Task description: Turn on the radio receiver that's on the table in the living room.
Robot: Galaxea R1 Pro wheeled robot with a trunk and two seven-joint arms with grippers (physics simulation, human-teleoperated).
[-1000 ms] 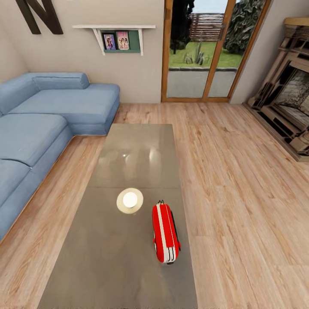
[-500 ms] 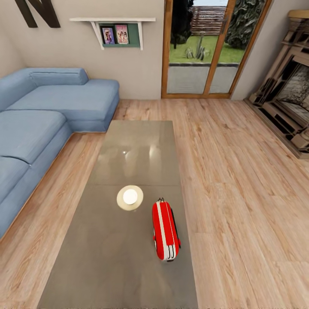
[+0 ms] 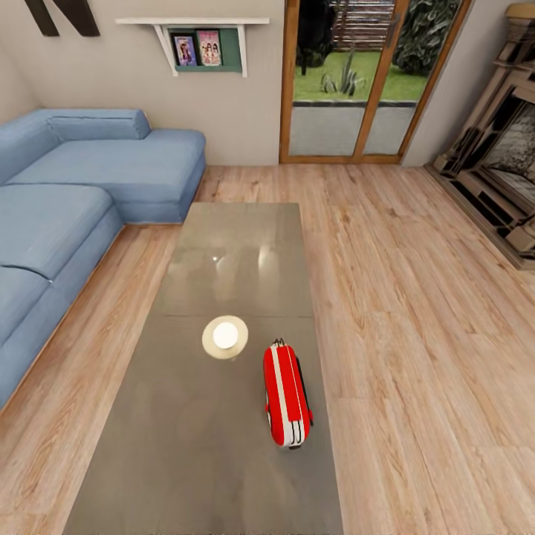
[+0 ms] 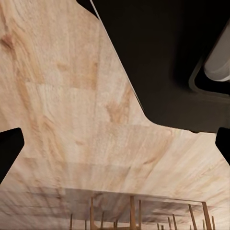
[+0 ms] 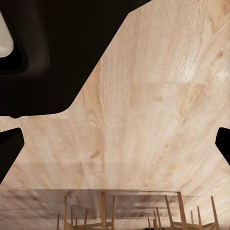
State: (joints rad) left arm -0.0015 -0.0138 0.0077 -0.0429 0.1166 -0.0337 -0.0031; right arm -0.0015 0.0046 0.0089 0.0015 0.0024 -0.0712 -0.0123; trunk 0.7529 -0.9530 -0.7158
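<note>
both wrist cameras (image 4: 115, 124) face the plank floor (image 5: 158, 124).

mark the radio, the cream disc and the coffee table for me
radio receiver (image 3: 285, 397), head view, on its red top face beside the white band.
cream disc (image 3: 225, 336), head view, on its white centre.
table (image 3: 238, 245), head view, on the bare glossy top at its far end.

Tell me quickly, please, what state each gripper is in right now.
Left gripper: open, holding nothing.
Right gripper: open, holding nothing.
</note>
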